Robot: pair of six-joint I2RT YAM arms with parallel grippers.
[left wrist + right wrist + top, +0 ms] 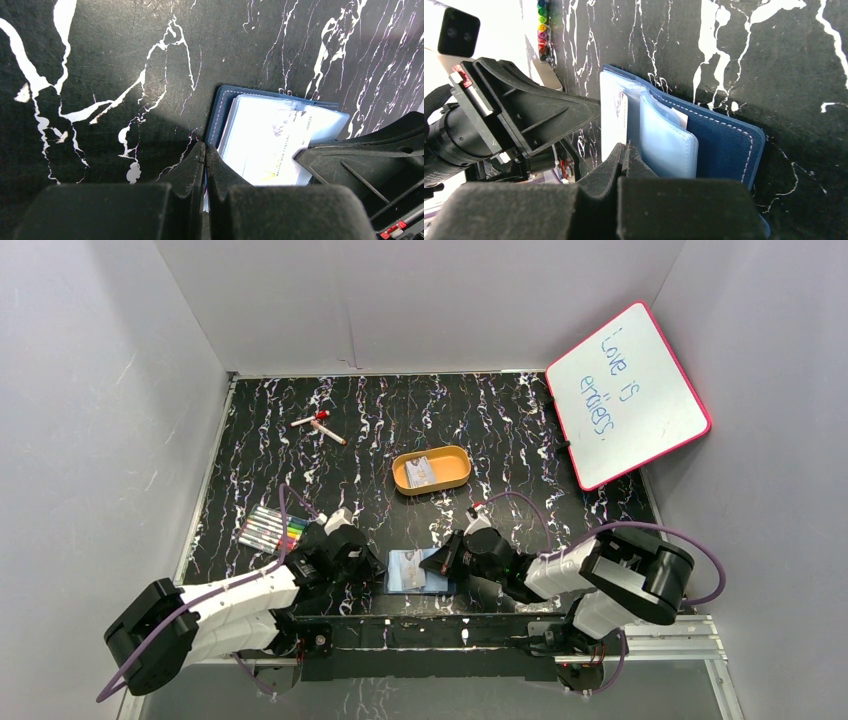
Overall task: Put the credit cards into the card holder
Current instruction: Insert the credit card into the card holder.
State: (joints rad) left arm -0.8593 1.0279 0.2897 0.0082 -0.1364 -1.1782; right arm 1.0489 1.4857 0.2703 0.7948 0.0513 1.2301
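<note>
Card holder (417, 571) lies open and flat at the middle of the near edge of the surface, navy cover down, clear sleeves (664, 140) up. It sits between both arms.

Left hand (205, 150): fingers pressed together, no gap, closed on the holder's left edge. A pale sliver shows between the pads. It reads as a pin to stop the holder sliding.

Right hand (625, 149): fingers also pressed together, tips at the near edge of a pale credit card (613, 115) that stands against the sleeves. It appears to pinch that card. Whether sleeve film is caught as well, cannot tell.

Handling, as judged: the card is light, thin, stiff and slick, best taken by a short edge so the free end can lead into a pocket. The sleeves are soft and floppy, with mouths likely to collapse. The holder is light and will skate on the smooth surface unless held.

Farther out, toward the middle: orange tray (400, 472) holding a second card (421, 472), well apart from the holder. Marker set (272, 530) lies by the left edge. Two pens (320, 425) lie toward the far left corner. Whiteboard (628, 395) leans at the far right corner.
</note>
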